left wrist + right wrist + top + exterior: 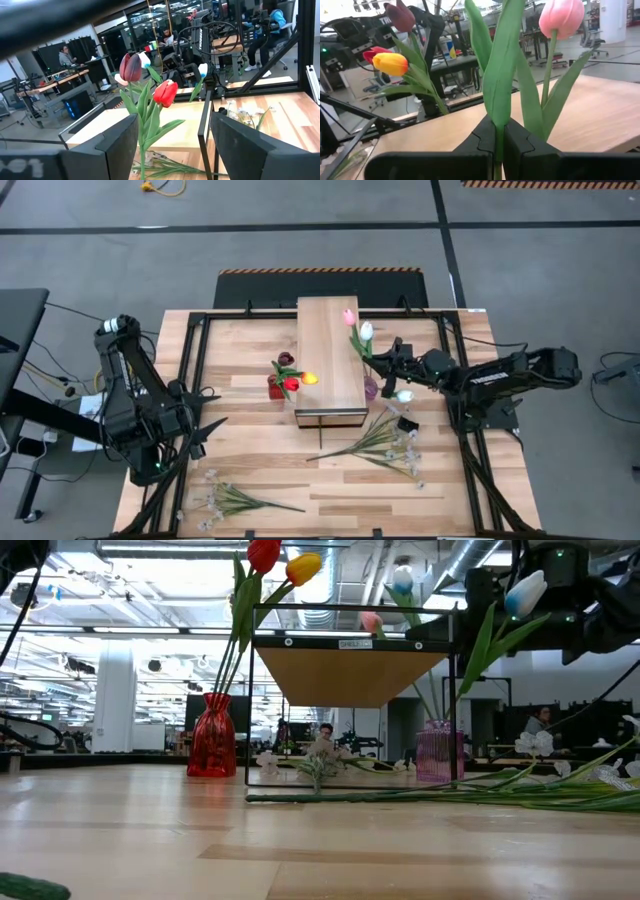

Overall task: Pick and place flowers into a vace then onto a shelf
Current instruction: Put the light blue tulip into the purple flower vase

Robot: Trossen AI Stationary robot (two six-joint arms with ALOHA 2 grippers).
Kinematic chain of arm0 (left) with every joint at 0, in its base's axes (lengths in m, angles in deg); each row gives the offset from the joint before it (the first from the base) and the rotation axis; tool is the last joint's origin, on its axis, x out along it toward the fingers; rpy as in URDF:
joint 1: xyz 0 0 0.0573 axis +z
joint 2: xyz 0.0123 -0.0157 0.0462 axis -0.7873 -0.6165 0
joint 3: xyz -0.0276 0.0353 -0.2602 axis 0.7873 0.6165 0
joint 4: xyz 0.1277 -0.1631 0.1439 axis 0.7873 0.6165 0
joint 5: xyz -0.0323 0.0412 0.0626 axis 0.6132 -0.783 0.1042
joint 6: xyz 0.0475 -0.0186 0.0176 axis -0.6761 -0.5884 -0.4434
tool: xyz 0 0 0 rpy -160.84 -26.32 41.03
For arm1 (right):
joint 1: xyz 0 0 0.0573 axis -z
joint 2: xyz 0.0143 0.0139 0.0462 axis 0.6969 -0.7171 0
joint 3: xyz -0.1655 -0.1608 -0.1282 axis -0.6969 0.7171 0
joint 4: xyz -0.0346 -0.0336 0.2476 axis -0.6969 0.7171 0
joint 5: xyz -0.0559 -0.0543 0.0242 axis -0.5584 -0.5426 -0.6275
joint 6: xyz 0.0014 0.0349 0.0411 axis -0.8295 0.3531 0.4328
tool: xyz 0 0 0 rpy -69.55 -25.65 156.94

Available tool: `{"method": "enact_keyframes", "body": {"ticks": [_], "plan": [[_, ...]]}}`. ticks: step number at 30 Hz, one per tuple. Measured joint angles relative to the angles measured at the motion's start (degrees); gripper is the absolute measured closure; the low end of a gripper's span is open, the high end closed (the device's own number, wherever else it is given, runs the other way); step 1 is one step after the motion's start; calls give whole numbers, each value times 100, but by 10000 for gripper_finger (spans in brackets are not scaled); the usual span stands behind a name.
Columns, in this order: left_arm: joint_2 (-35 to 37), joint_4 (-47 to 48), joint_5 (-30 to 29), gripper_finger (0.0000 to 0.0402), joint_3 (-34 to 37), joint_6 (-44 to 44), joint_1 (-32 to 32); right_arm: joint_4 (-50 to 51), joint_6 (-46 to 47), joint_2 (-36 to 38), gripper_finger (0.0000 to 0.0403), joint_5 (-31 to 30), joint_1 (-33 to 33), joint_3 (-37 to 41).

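The shelf [330,355] stands mid-table. On the tabletop at its left side is a red vase [275,388] holding red, yellow and maroon tulips [390,62]. A pink vase [435,752] stands at its right side, with a pink tulip [561,17] and white tulips [366,331] above it. My right gripper [499,142] is beside that vase, level and shut on a tulip's green stem. The head of that tulip is cut off in the right wrist view. My left gripper [175,150] waits open at the table's left, touching nothing. My right gripper pinches the tulip's stem [498,131] between its two fingers, just under a long leaf [502,60]. The fingers come in level from the table's right and lie across the stem. The stem stands upright. The gripper hides its lower end.
Two sprays of pale blossoms lie on the tabletop, one near the shelf's near right corner [375,445] and one at the near left [235,500]. A black frame [195,370] runs around the table. People sit at desks in the room beyond.
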Motion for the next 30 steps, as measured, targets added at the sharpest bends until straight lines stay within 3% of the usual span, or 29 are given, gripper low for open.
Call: {"method": "enact_keyframes", "body": {"ticks": [7, 18, 30], "plan": [[0, 0, 0, 163, 0, 1, 0, 519, -110, 3, 400, -299, -41, 0], [0, 0, 0, 163, 0, 1, 0, 763, -145, 3, 398, -283, -42, 0], [0, 0, 0, 163, -2, 1, 0, 924, -154, 3, 353, -130, -46, 0]]}}
